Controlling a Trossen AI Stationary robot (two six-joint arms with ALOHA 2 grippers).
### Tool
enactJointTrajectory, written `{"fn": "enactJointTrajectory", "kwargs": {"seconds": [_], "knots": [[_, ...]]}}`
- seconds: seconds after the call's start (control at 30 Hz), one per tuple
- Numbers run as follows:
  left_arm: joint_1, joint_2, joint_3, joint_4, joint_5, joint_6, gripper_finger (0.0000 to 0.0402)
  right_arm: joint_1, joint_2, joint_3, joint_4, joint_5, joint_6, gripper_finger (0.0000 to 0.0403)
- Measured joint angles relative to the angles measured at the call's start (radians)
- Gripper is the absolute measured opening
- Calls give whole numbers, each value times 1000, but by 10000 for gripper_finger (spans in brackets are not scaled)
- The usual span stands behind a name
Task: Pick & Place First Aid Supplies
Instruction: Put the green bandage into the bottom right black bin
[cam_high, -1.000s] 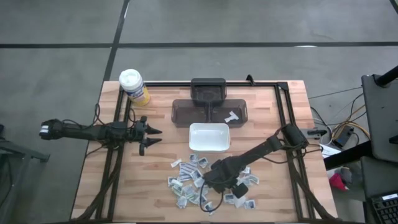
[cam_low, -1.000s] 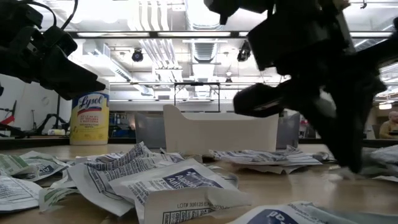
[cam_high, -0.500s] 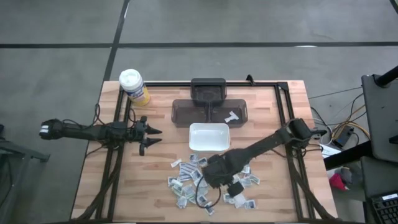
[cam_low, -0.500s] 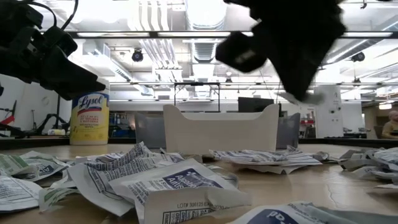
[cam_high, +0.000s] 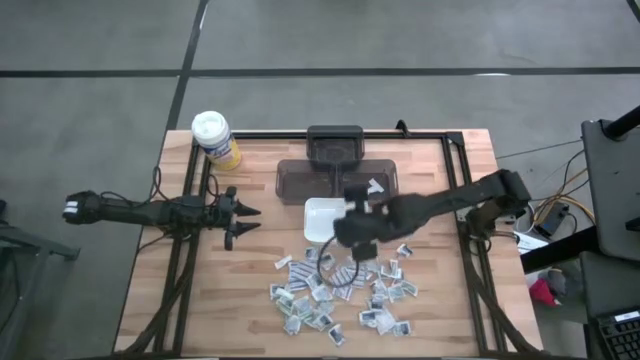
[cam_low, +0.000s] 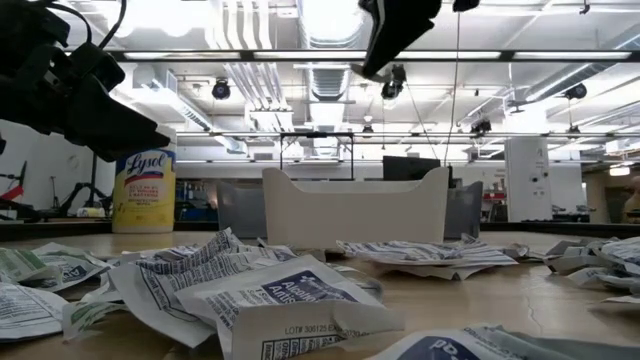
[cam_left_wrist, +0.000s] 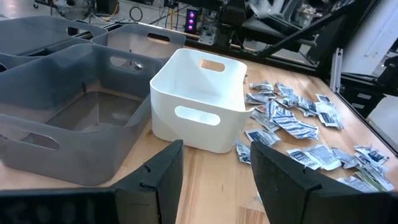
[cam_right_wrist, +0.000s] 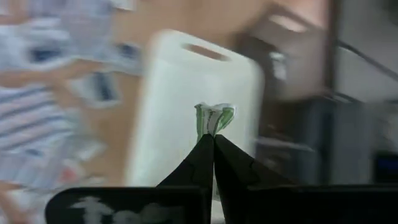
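**Now the right arm carries a packet off the pile toward the grey bins**

Meanwhile, at nine o'clock on the bench (cam_high: 150, 300), the left claw (cam_high: 243, 221) waits with its fingers apart and empty, in the same spot it held a second ago; its own camera looks past them at the white tray (cam_left_wrist: 198, 102) and the grey bins (cam_left_wrist: 74, 134) beside it.

At eleven o'clock the yellow canister (cam_high: 214, 139) stands untouched in the corner.

At the centre, the white tray (cam_high: 322, 212) sits just below the grey bins (cam_high: 300, 180). What has changed is the right arm: a second ago it reached low into the heap at six o'clock, and now it has lifted clear and swung up toward twelve o'clock. The right claw (cam_high: 352, 232) hangs over the tray's near right corner, and in the low view only a dark part of it shows high above the tray (cam_low: 355, 215). Its fingers are pressed together on a small greenish packet (cam_right_wrist: 214, 117), pinched by one edge, with the tray's white floor behind it.

Below, from five to seven o'clock, the loose packets (cam_high: 310, 295) lie scattered, dozens of them, none visibly inside the tray.

I judge this the carry stage of one pick: the grasp has held through the lift, and release into a grey bin looks next. With so many packets left, the task is barely begun.
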Motion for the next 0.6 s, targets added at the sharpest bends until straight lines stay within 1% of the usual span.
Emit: {"fn": "enactJointTrajectory", "kwargs": {"seconds": [0.17,0.3,0.4,0.6], "knots": [[0,2,0,0,0,0,183,-63,-55,-10,-38,159,-7,8],[0,2,0,0,0,0,183,-123,-75,-27,-44,232,-16,8],[0,2,0,0,0,-1,183,-176,-75,-44,-53,268,-22,8],[0,2,0,1,0,-1,183,-310,-59,-80,-67,267,-31,8]]}}
